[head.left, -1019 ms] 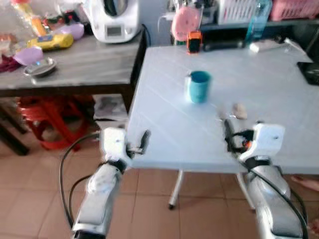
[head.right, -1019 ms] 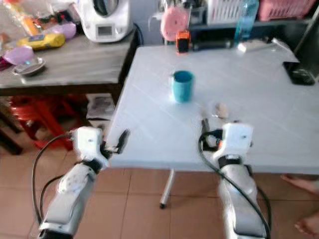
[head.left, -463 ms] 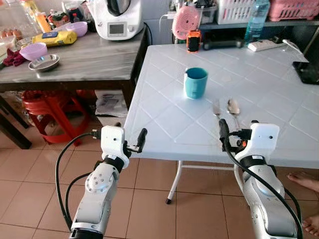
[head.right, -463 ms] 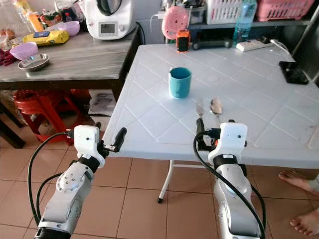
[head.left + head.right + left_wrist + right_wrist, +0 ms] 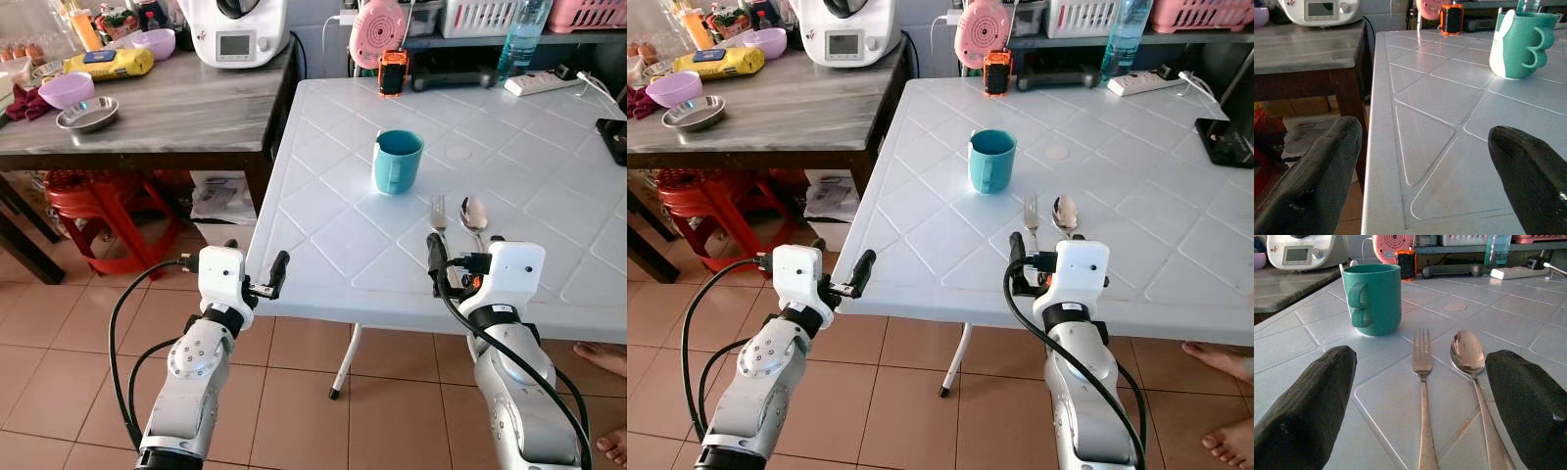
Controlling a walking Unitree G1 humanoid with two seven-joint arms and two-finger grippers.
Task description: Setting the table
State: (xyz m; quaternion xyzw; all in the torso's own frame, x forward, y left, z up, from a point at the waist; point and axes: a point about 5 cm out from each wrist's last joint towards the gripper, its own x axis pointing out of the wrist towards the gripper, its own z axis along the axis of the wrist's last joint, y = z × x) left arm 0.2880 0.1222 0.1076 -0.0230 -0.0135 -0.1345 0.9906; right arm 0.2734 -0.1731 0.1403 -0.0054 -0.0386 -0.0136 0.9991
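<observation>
at centre frame on your white table (image 5: 323, 211) sits the mug (image 5: 397, 162), fork (image 5: 438, 213) and spoon (image 5: 473, 212) below-right; your right gripper (image 5: 1415, 396) and left gripper (image 5: 1425, 171) both gape, holding nothing.

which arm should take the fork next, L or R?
Right. The right gripper is open at the table's near edge, with the fork and spoon lying between its fingers' line. The left gripper sits off the table's left corner, farther away.

Bright, even daylight, sharp focus, soft shadows; wrist views blur the near black fingers (image 5: 1308, 406)
</observation>
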